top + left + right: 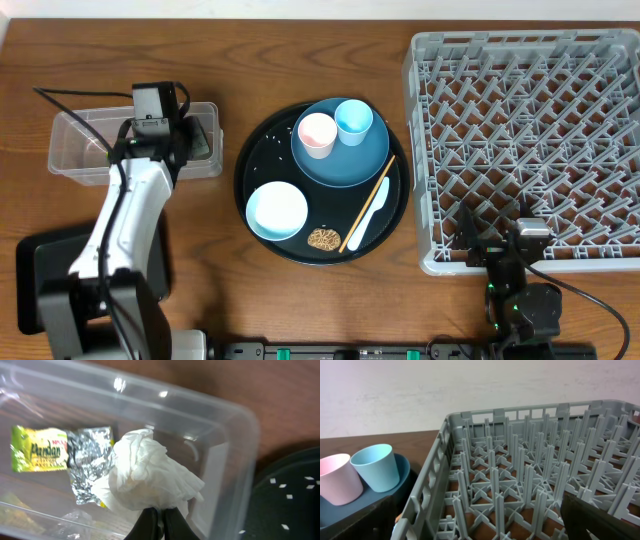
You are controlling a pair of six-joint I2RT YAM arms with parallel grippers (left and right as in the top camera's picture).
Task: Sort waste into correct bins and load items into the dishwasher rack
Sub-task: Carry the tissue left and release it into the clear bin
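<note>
My left gripper (161, 511) is shut on the crumpled white tissue (150, 475) and holds it over the clear tub (235, 435). Inside the tub lie the yellow-green wrapper (37, 450) and the silver foil (90, 460). From overhead the left gripper (160, 128) sits above the tub (80, 150). The dark-blue plate (350, 168) carries the pink cup (317, 133) and the light-blue cup (353, 122). Beside it are the bowl (277, 210), chopstick (368, 203), knife (370, 222) and brown scrap (323, 239). My right gripper (480, 527) stands open over the front edge of the grey rack (530, 130).
A big round black tray (250, 150) in the middle holds the dishes and scattered rice grains (285, 485). The shallow black tray (35, 290) lies at the front left, partly under my left arm. The rack (520, 460) fills the right side.
</note>
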